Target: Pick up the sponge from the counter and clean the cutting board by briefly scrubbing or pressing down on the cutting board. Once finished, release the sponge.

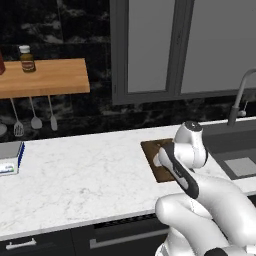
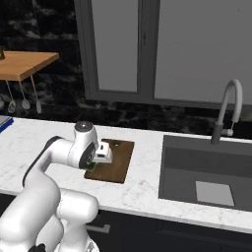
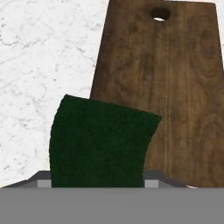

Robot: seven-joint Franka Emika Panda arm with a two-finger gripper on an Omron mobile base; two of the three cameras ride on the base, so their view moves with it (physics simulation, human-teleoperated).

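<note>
The sponge [image 3: 100, 142], a block with a coarse dark green scrubbing top, sits clamped in the gripper [image 3: 98, 183] over the near corner of the cutting board [image 3: 175, 83]. That board is a thin slab of dark brown grained wood with a round hanging hole, lying flat on the white, grey-veined marble counter [image 1: 75, 180]. Beside it the grey sink basin [image 2: 206, 167] holds a pale flat square.

Dark-green-topped sponge [image 3: 98, 142] seemingly over dark wooden cutting board's [image 3: 183, 96] corner, on marble counter [image 3: 43, 65].
</note>
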